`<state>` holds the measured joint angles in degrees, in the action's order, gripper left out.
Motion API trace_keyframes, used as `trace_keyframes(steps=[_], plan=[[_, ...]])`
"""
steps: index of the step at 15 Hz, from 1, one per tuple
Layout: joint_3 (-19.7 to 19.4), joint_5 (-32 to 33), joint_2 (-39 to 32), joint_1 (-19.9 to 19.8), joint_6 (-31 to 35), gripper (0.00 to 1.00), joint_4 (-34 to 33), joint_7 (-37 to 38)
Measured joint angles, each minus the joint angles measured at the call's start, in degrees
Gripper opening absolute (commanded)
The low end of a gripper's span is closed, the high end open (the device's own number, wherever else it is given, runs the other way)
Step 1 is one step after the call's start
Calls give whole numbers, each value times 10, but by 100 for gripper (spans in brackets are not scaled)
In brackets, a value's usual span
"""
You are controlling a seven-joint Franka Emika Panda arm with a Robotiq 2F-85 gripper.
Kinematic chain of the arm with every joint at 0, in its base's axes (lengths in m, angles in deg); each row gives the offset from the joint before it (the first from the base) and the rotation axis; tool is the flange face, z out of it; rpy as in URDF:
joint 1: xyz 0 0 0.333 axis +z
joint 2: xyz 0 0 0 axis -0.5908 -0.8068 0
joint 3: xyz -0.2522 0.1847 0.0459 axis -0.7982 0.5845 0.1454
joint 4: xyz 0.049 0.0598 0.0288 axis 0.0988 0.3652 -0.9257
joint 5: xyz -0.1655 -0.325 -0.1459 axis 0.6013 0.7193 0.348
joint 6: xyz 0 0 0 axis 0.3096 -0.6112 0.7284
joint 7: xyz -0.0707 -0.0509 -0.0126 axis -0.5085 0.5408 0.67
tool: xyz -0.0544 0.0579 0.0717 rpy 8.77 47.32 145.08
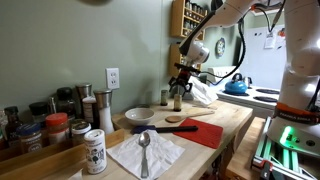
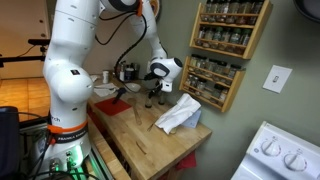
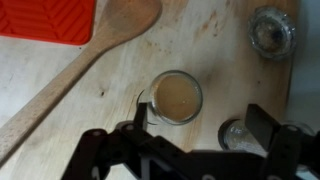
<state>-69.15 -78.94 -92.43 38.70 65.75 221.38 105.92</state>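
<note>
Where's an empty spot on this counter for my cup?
Bare wood lies between the napkin and the red mat, and on the counter beside the cloth. It is crowded around the jar under the open end effector and by the spice jars.

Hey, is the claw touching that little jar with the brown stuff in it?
Apart. The wrist view shows the open claw with its fingers wide on either side of the jar, bare counter between.
</note>
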Motion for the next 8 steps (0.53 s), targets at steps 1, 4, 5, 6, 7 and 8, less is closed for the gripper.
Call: trace_keyframes(steps=[1, 4, 5, 6, 7, 8], plan=[[0, -14, -5, -4, -9, 100, -1, 1], [-2, -40, -18, -13, -41, 99, -4, 1], [-3, -43, -22, -15, -51, 94, -5, 2], [-4, -45, -27, -17, -59, 90, -7, 4], [-5, -46, -31, -19, -67, 79, -9, 6], [-6, -46, -36, -20, -73, 77, -10, 8]])
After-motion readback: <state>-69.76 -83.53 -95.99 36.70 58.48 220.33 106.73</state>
